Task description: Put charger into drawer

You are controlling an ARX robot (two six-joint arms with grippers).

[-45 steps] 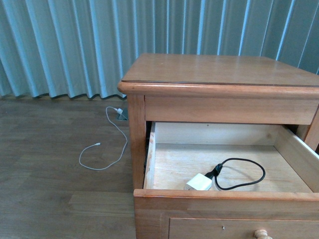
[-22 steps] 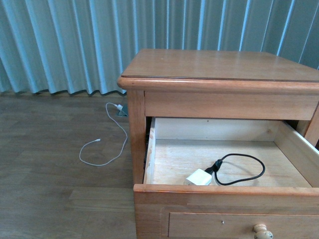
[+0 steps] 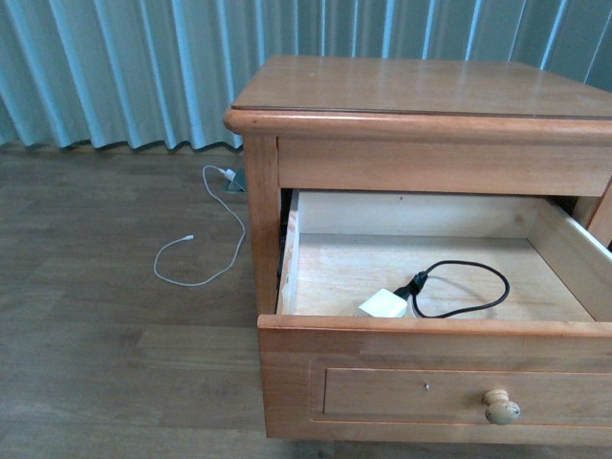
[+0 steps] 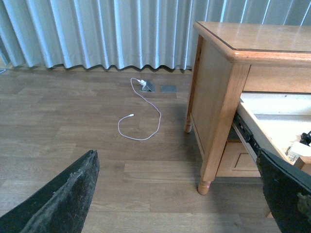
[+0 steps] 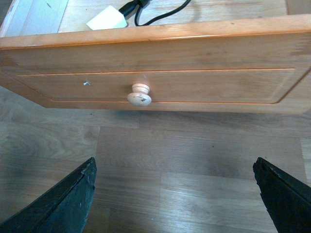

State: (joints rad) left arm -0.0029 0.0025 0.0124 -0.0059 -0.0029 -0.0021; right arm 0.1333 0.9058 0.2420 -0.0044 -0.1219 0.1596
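Note:
The drawer (image 3: 382, 382) stands pulled out of the wooden nightstand (image 3: 421, 91), its round pale knob (image 3: 501, 406) facing me. Inside, on the pale wood floor near the front, lies the charger (image 3: 382, 304), a white block with its black cable (image 3: 469, 287) looped beside it. In the right wrist view the charger (image 5: 107, 19) shows just behind the drawer front (image 5: 194, 82) and knob (image 5: 139, 94). My right gripper (image 5: 175, 194) hangs open over the floor in front of the drawer, holding nothing. My left gripper (image 4: 175, 194) is open too, beside the nightstand's left leg (image 4: 204, 184). Neither gripper shows in the front view.
A thin white cable (image 3: 206, 258) curls on the wooden floor left of the nightstand, running to a floor socket (image 3: 232, 179). Blue-grey curtains (image 3: 124, 67) hang behind. A lower panel (image 4: 238, 160) sits under the open drawer.
The front view has pulled back and tipped down, so more of the drawer front and its knob show. The charger lies in the same spot in the drawer.

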